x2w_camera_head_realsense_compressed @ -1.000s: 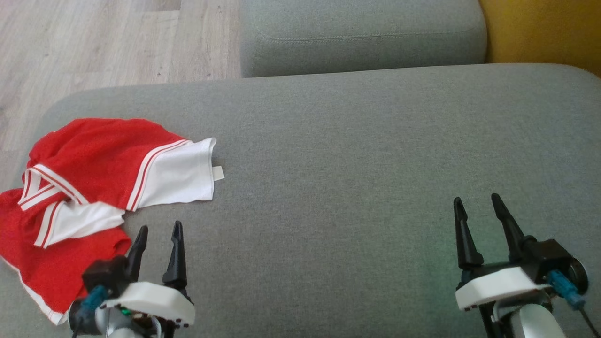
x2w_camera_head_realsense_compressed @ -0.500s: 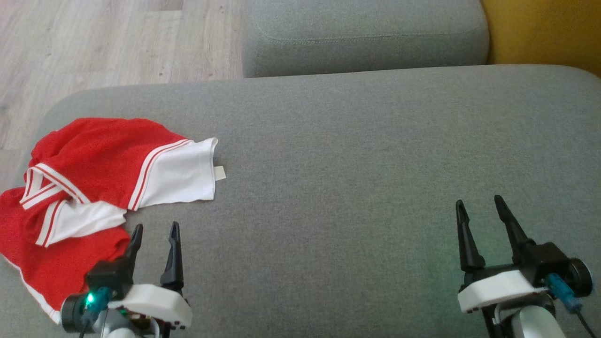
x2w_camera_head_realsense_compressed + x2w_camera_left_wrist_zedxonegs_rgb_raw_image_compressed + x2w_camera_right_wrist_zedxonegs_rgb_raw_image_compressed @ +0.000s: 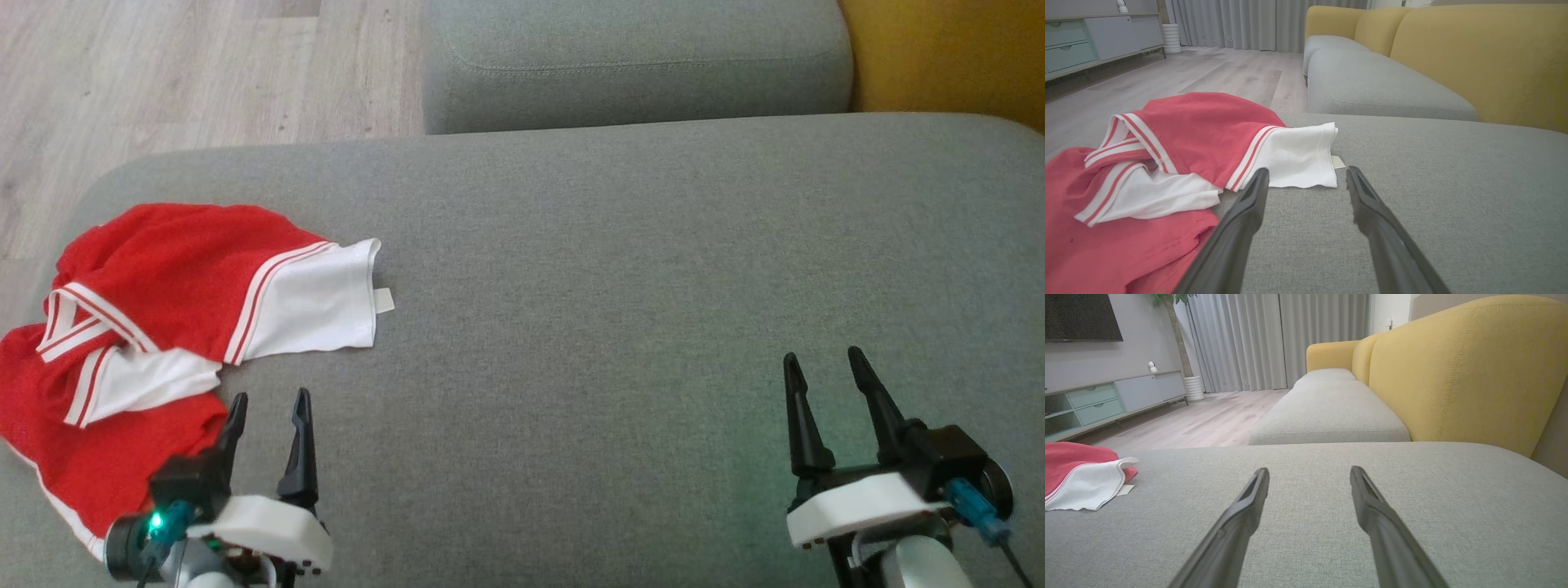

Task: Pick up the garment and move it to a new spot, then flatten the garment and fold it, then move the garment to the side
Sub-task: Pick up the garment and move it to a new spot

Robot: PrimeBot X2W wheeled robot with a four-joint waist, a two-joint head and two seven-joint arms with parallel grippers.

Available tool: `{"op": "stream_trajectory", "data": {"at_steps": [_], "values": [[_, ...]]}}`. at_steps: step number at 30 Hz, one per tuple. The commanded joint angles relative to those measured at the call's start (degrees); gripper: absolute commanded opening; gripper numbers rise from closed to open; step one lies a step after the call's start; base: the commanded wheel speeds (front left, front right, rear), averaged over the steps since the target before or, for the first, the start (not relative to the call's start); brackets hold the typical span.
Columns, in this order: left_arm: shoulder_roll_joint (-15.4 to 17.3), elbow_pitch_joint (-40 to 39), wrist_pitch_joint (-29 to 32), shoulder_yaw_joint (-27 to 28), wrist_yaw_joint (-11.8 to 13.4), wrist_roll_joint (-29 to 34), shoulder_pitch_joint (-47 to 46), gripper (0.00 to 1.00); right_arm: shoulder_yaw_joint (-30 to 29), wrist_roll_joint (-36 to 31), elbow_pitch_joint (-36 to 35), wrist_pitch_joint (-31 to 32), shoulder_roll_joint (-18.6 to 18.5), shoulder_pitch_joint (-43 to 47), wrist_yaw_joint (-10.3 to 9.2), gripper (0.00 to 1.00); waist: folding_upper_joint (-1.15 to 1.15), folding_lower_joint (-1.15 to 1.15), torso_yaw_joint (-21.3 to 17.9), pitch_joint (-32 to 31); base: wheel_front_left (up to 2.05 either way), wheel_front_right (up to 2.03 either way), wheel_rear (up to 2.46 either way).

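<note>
The garment (image 3: pixel 163 310) is a red top with white sleeves and red-and-white striped trim, lying crumpled at the left end of a grey sofa cushion (image 3: pixel 612 310). It also appears in the left wrist view (image 3: pixel 1180 163) and at the left edge of the right wrist view (image 3: pixel 1081 477). My left gripper (image 3: pixel 269 402) hovers just beside the garment's near edge, open and empty (image 3: pixel 1306 173). Far over on the right of the cushion my right gripper (image 3: pixel 820 359) is open and empty above bare fabric (image 3: pixel 1310 471).
A second grey seat cushion (image 3: pixel 637 65) lies beyond, with a yellow sofa back (image 3: pixel 947 57) at the right. Pale wood floor (image 3: pixel 163 73) runs past the cushion's left edge. A low cabinet (image 3: pixel 1106 400), curtains and a potted plant stand far off.
The left gripper has drawn back slightly toward the lower left beside the garment. The right gripper has barely shifted. The garment has not moved.
</note>
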Motion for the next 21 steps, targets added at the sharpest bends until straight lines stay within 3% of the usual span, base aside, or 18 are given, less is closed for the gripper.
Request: {"op": "stream_trajectory", "data": {"at_steps": [1,10,21], "values": [[0.36,-1.66,-0.72,2.16,0.08,0.07,-2.42,1.0,1.54,0.19,-1.56,-0.78,-0.26,-1.78,0.44,1.0,0.0,0.0,0.02,-0.02,0.0,0.0,0.0],[0.29,-1.87,-0.72,1.82,-0.17,0.37,-2.76,1.0,1.68,0.1,-1.89,-0.78,-0.26,-1.56,0.44,1.0,0.0,0.0,2.22,0.05,0.0,0.0,0.0],[0.21,-1.41,-0.72,0.74,0.12,-0.43,-3.46,1.0,2.88,0.59,-2.16,-0.78,-0.26,-1.34,0.44,1.0,0.0,0.0,16.58,0.06,0.0,0.0,0.0]]}}
